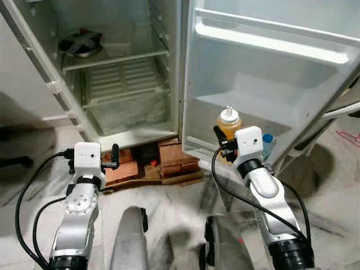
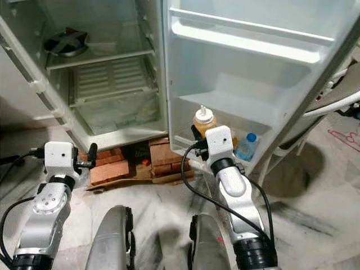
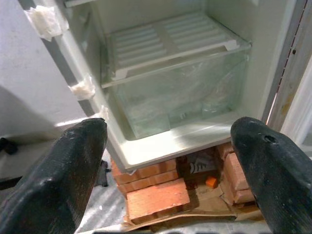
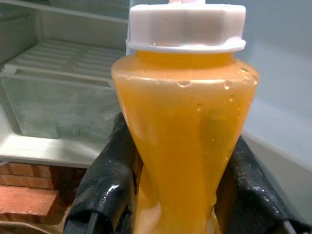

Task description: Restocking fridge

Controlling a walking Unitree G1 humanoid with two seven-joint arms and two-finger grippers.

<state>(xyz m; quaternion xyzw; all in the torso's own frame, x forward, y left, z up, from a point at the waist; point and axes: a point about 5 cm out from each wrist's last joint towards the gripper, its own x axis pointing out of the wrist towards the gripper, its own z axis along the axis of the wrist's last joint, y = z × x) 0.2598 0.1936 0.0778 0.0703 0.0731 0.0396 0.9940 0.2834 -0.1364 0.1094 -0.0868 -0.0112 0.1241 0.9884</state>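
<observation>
No text, label or number is legible anywhere.

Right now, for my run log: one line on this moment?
right gripper shut on orange bottle | by fridge door's bottom shelf | left gripper open, idle

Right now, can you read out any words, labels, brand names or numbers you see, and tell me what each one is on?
No text can be read.
Orange bottle, held by the right gripper: no label shows.
Blue-capped bottle in the door shelf: too small to read.
Scrap between the bricks under the fridge: dark print, too blurred to read.
Left gripper: open, no markings.
</observation>
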